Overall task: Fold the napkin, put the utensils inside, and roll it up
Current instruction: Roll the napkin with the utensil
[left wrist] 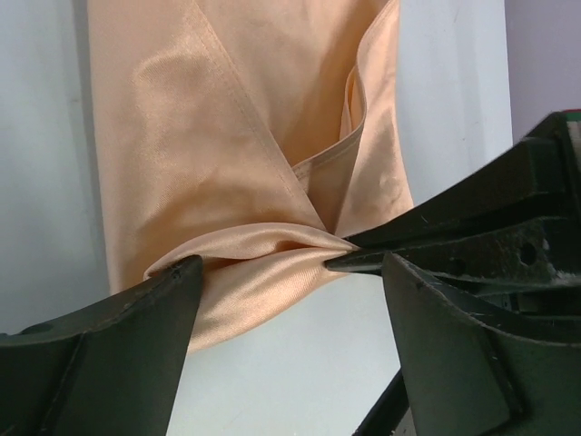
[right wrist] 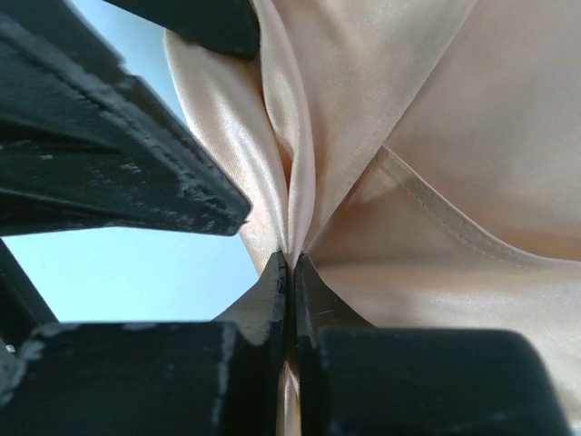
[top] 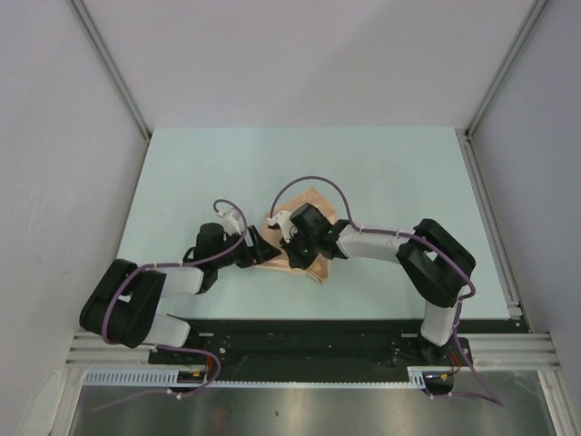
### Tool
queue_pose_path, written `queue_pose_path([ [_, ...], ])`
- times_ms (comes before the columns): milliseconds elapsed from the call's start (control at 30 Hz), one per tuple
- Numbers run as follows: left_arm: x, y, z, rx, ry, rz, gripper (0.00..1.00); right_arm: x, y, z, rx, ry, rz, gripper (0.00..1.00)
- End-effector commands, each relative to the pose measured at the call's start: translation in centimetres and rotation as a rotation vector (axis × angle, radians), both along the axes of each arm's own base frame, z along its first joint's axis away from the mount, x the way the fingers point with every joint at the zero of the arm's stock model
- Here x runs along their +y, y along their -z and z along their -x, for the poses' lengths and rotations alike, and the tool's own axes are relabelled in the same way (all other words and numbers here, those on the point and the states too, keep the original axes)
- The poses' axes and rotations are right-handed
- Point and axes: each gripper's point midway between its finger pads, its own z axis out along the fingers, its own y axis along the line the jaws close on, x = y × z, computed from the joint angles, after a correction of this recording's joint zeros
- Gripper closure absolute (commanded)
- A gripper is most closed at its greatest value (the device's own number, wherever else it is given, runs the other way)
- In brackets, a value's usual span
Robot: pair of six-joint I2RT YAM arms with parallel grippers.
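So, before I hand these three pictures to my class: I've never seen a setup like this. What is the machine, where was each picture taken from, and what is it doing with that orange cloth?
These are two robot arms bolted to the near edge of a pale table. The wide picture looks down from above and behind them. The other two come from small cameras on each wrist, so each shows its own dark fingers up close.

The only loose thing visible is a shiny peach-orange napkin, partly folded. The right gripper is shut, pinching a fold of the cloth. The left gripper is open, its fingers either side of a bunched edge. No utensil can be seen.
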Motion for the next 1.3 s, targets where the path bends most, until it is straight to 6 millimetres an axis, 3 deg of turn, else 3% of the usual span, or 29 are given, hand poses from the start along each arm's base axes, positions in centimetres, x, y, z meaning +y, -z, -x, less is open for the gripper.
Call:
queue_pose_path([
  [0, 1.8, 0.1, -0.6, 0.008, -0.035, -0.071, 0.11, -0.2, 0.8, 1.4, 0.167, -0.014, -0.013, 1.0],
  [167, 3.8, -1.6, -1.2, -0.046, -0.121, -0.085, 0.07, -0.7, 0.3, 2.0, 0.354, 0.002, -0.069, 1.0],
  [333, 5.3, -1.1, -0.8, -0.069, -0.171, -0.146, 0.07, -1.4, 0.8, 1.6, 0.486, 0.049, -0.062, 1.0],
  [667, 4.8, 0.6, 1.2, -0.05, -0.095, -0.14, 0.06, -2.2, 2.9, 0.5, 0.655, 0.111, -0.039, 1.0],
  [767, 5.0, 1.0, 0.9, -0.032, -0.105, -0.153, 0.09, -2.5, 3.2, 0.5, 0.691, 0.117, -0.045, 1.0],
  [1267, 4.2, 2.8, -0.5, 0.019, -0.091, -0.146, 0.4, -3.0, 3.9, 0.3, 0.739, 0.126, -0.055, 1.0],
])
